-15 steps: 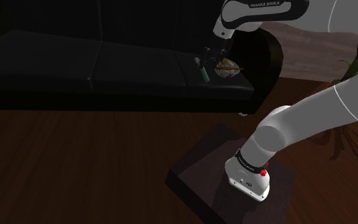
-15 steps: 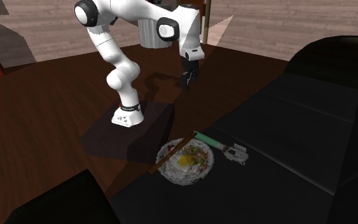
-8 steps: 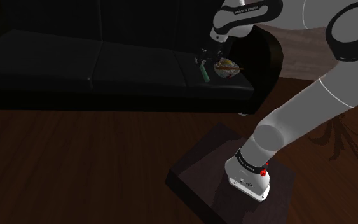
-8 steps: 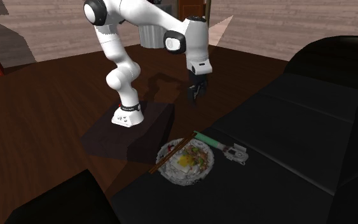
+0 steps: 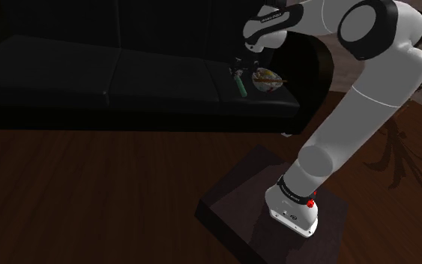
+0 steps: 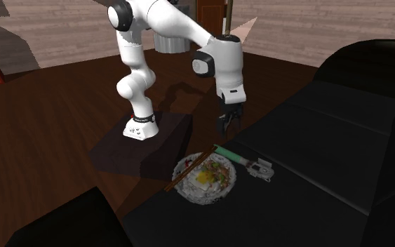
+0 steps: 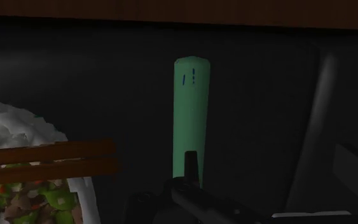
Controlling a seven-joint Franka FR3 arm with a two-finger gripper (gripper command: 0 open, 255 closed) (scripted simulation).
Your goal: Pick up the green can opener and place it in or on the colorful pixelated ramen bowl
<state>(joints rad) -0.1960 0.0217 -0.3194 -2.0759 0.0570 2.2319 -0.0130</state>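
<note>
The green can opener [image 6: 229, 155] lies flat on a black sofa seat, its grey head [image 6: 261, 169] pointing away from the stand. Right beside it sits the colourful ramen bowl [image 6: 206, 179] with brown chopsticks [image 6: 187, 175] across its rim. My gripper [image 6: 228, 126] hangs open a little above the handle's near end, apart from it. From the shoulder view the gripper [image 5: 249, 58] is just above the opener [image 5: 240, 84] and the bowl [image 5: 267, 80]. Seen from the wrist, the green handle [image 7: 189, 121] runs straight ahead, with the bowl [image 7: 25, 130] and chopsticks [image 7: 44, 162] beside it.
The black sofa [image 5: 127, 75] has a tall backrest [image 6: 371, 70] behind the seat and a rounded armrest [image 5: 318, 64] close to the bowl. The dark stand [image 5: 235, 214] rests on a wooden floor. A plant [image 5: 404, 154] stands beside it.
The arm has swung toward the sofa and lowered, bringing the gripper from above the floor to just over the can opener's handle. Opener and bowl have not moved.
</note>
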